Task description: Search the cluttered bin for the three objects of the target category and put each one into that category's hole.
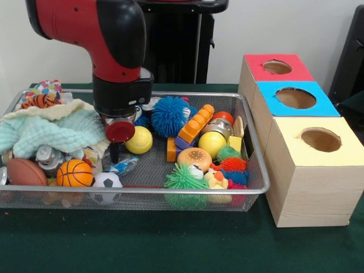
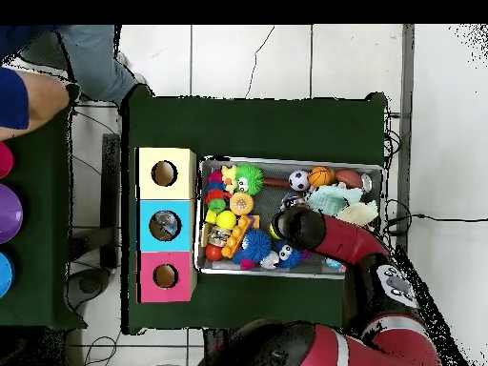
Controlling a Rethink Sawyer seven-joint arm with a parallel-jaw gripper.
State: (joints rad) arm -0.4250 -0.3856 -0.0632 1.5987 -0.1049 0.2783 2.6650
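The bin [image 1: 259, 165] on the counter [image 1: 170, 244] hides a clear crinkly item [image 1: 122, 165] under my jaws [image 1: 115, 153], whose state I cannot tell; descending could snag the cloth [image 1: 51, 133] instead.

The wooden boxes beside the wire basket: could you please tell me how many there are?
3, in a row beside the basket: the yellow-topped box nearest the front camera, the blue-topped box in the middle, and the red-topped box farthest back.

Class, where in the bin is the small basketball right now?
Front view: the basketball sits at the bin's near-left, between the brown football and the soccer ball.
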